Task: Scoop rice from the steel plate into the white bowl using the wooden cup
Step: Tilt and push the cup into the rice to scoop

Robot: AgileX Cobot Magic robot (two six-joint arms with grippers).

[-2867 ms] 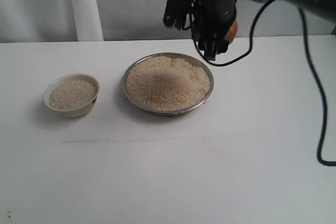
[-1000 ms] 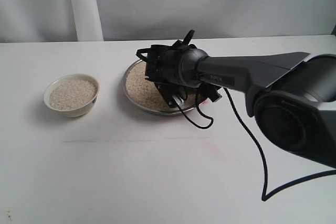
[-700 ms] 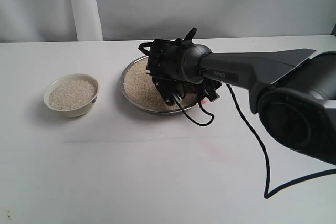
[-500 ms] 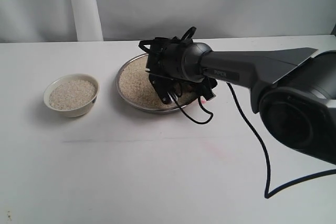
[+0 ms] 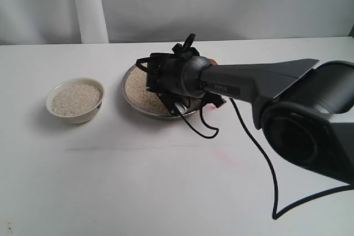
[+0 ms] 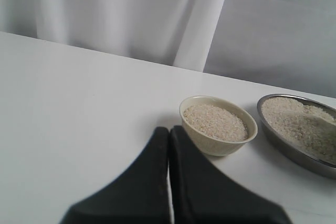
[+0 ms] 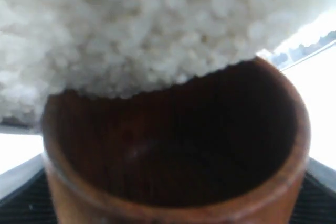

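My right gripper (image 5: 170, 84) reaches low over the steel plate (image 5: 125, 93) and hides most of it. In the right wrist view the wooden cup (image 7: 294, 150) fills the frame, glossy reddish-brown with a dark inside. Its mouth is pushed into the heap of rice (image 7: 157, 30), and the gripper is holding the cup. The white bowl (image 5: 75, 113) stands left of the plate, filled with rice (image 5: 76, 98). My left gripper (image 6: 169, 136) is shut on nothing, hovering short of the white bowl (image 6: 210, 142), with the steel plate (image 6: 273, 137) beyond it.
The right arm's black cable (image 5: 254, 142) loops across the table in front of and to the right of the plate. A white curtain (image 5: 88, 4) hangs behind the table's far edge. A faint pink mark (image 5: 227, 158) lies on the tabletop.
The right arm came down from above the plate's far side and drove the cup into the rice. The plate has slid a little to the left, toward the bowl.
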